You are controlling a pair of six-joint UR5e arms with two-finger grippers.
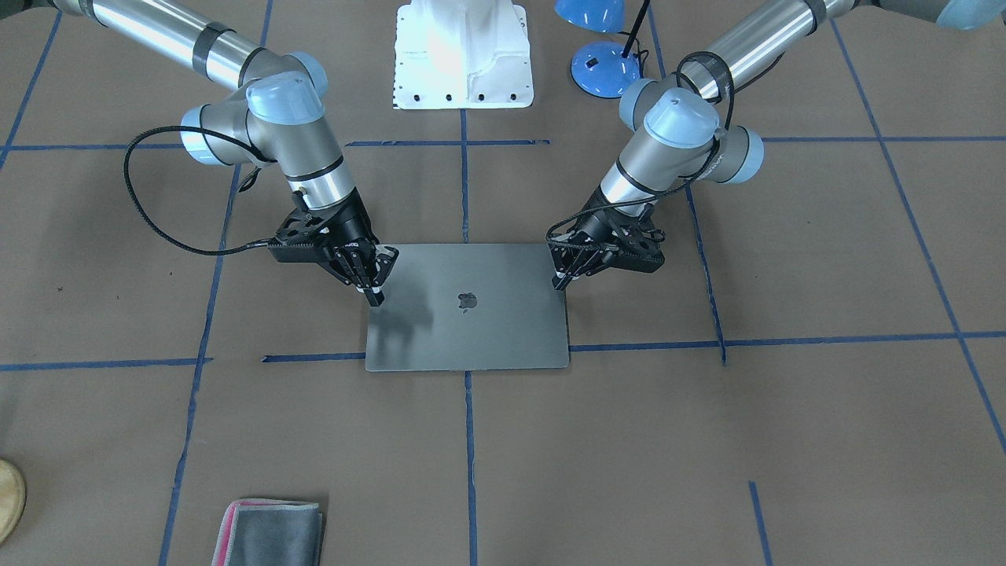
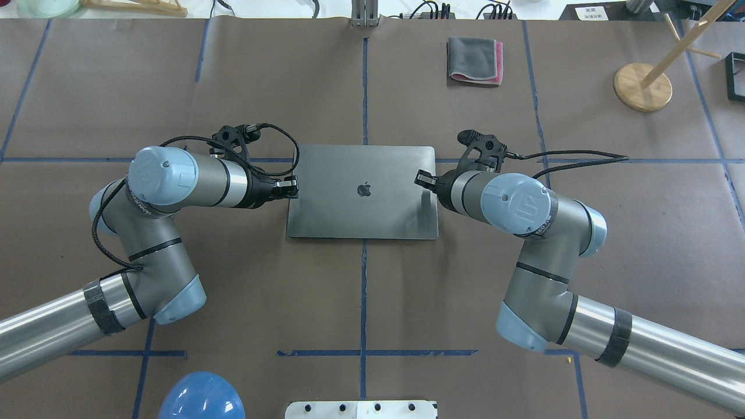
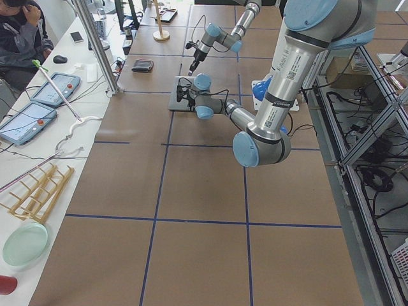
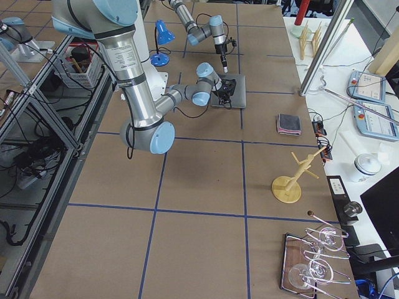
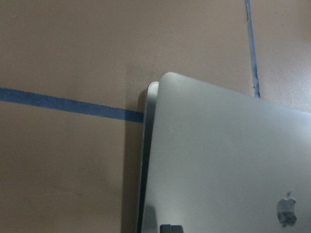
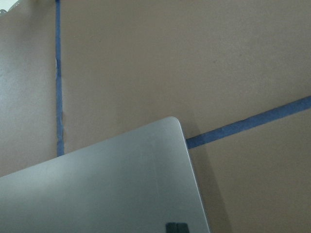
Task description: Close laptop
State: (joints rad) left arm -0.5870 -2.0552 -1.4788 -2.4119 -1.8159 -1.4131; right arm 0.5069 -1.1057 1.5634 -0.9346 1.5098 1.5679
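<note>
The grey laptop [image 1: 471, 322] lies in the middle of the table with its lid down and the apple logo facing up; it also shows in the overhead view [image 2: 361, 198]. My left gripper [image 1: 559, 281] [image 2: 291, 189] is shut, its tip on the lid's edge at the robot's left. My right gripper [image 1: 376, 295] [image 2: 422, 177] is shut, its tip on the lid near the opposite edge. In the left wrist view the lid [image 5: 223, 160] covers the base, with a thin strip of base showing at its corner. The right wrist view shows another lid corner [image 6: 112, 189].
A folded grey-and-pink cloth [image 2: 474, 60] lies at the far side of the table. A wooden stand [image 2: 642, 86] is at the far right. A blue lamp [image 1: 601, 67] and the white robot base [image 1: 464, 55] stand on the robot's side.
</note>
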